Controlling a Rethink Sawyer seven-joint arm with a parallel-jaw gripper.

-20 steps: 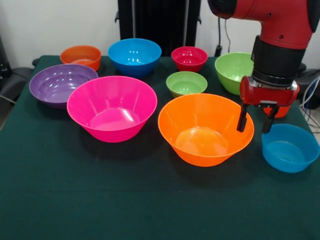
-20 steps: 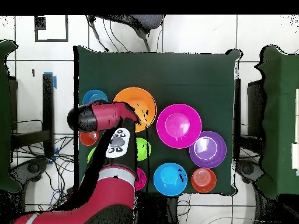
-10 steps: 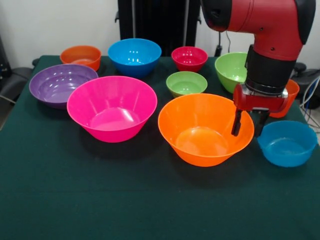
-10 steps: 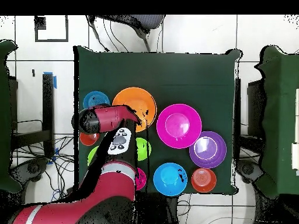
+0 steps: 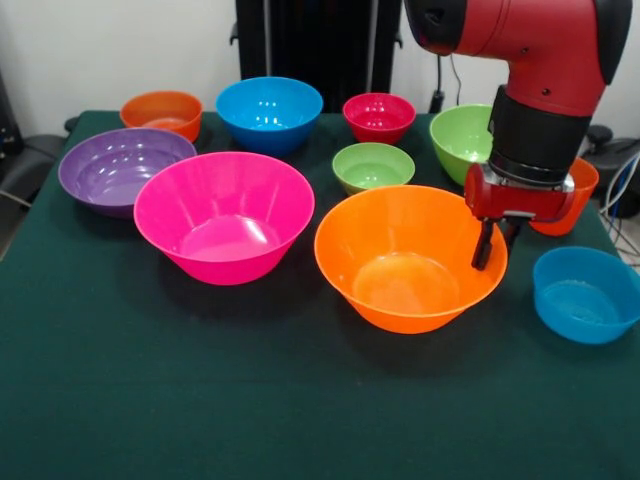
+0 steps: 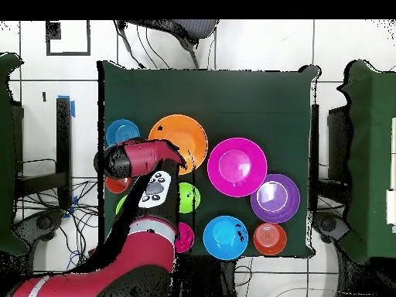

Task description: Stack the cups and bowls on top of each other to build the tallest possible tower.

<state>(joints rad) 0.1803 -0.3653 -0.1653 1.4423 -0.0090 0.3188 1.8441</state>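
The red and black arm [image 6: 147, 166] covers the end effector, at the rim of the large glossy orange plastic bowl [image 6: 186, 135] on the dark green surface [image 6: 232, 93]. Beyond that bowl sit the large pink plastic bowl [image 6: 237, 166] and the purple plastic bowl [image 6: 275, 198].

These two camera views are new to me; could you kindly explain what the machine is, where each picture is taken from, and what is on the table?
The red and black machine is a robot arm; its grasping tool hangs at the rim of a large orange bowl, with one finger inside the rim. I cannot tell whether it grips the rim. One picture looks across the table toward the robot; the other looks straight down. On the green cloth stand upright plastic bowls: a large pink one, a purple one and smaller blue, green, red and orange ones. Nothing is stacked yet.
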